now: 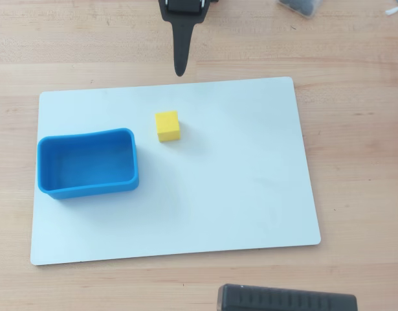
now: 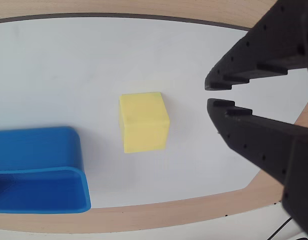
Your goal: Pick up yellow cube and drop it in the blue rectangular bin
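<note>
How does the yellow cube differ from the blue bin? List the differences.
Colour: the yellow cube is bright yellow; the blue bin is bright blue.
Size: in the overhead view the cube is far smaller than the bin.
Form: the cube is a solid block with flat faces; the bin is an open, empty tub with rounded corners and bowed walls.
Both rest apart on the white board, and the tool touches neither.

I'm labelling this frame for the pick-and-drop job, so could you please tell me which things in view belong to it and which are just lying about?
Belongs to the job:
yellow cube
blue bin
gripper

Just lying about:
white board
dark object at the top edge
black ribbed block at the bottom edge
</note>
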Controlling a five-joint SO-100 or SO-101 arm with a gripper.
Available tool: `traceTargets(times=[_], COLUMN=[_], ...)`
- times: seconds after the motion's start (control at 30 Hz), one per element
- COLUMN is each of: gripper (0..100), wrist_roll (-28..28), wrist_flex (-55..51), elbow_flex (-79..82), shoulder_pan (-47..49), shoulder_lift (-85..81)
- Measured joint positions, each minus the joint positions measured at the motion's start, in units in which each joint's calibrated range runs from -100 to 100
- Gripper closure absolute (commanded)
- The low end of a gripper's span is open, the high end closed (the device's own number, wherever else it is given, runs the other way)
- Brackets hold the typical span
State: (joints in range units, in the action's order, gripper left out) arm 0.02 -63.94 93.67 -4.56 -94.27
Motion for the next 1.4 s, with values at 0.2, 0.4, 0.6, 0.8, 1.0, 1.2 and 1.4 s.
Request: traceTargets(times=[0.2,0.4,0.6,0.8,1.0,1.2,1.4], gripper=[100,100,100,100,100,100,100], wrist_roll=[1.7,2.7,4.1,4.2,4.2,4.2,4.2], wrist_flex=[0.0,0.0,0.6,1.7,0.9,-5.1,-14.4], elbow_flex=[0.4,0.4,0.4,-6.2,-22.1,-39.4,-55.3], shoulder_pan=[1.9,2.5,2.4,0.7,-2.3,-4.4,-4.4], shoulder_lift=[0.0,0.0,2.9,18.1,36.5,53.1,66.7])
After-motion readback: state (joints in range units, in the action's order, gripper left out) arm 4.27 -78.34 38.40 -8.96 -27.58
